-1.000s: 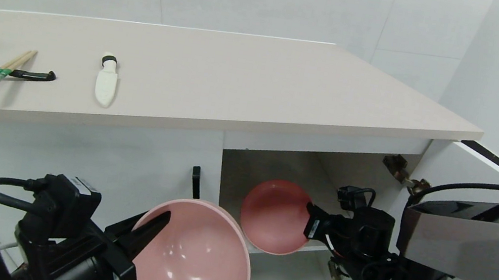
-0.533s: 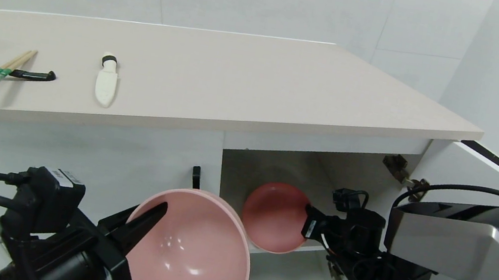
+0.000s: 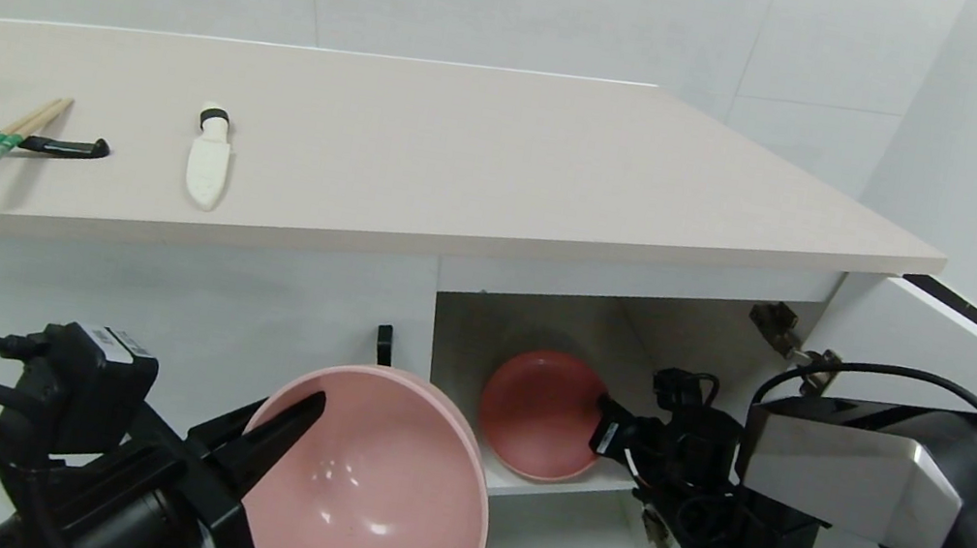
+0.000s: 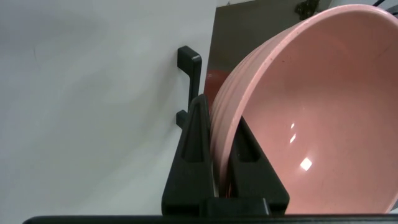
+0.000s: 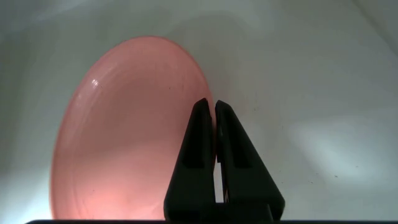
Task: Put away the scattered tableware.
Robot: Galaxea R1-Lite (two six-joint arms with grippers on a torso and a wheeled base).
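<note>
A large light-pink bowl (image 3: 376, 491) hangs tilted in front of the closed lower cabinet door, with my left gripper (image 3: 276, 437) shut on its rim. In the left wrist view the bowl's rim (image 4: 227, 124) sits between the two black fingers (image 4: 198, 124). A smaller, darker pink plate (image 3: 540, 410) stands tilted inside the open cabinet, its lower edge at the shelf (image 3: 553, 488). My right gripper (image 3: 603, 427) is shut on its right rim. The right wrist view shows the plate (image 5: 124, 130) with the gripper (image 5: 213, 115) clamped on its edge.
On the countertop (image 3: 470, 144) lie chopsticks (image 3: 11, 135) across a black utensil handle (image 3: 63, 146), and a white sheathed knife (image 3: 209, 156). The cabinet's door (image 3: 939, 336) stands open on the right. A black door handle (image 3: 383, 346) is just above the bowl.
My right gripper has carried the plate deeper into the cabinet and down toward the shelf. My left arm with the bowl has barely moved.
</note>
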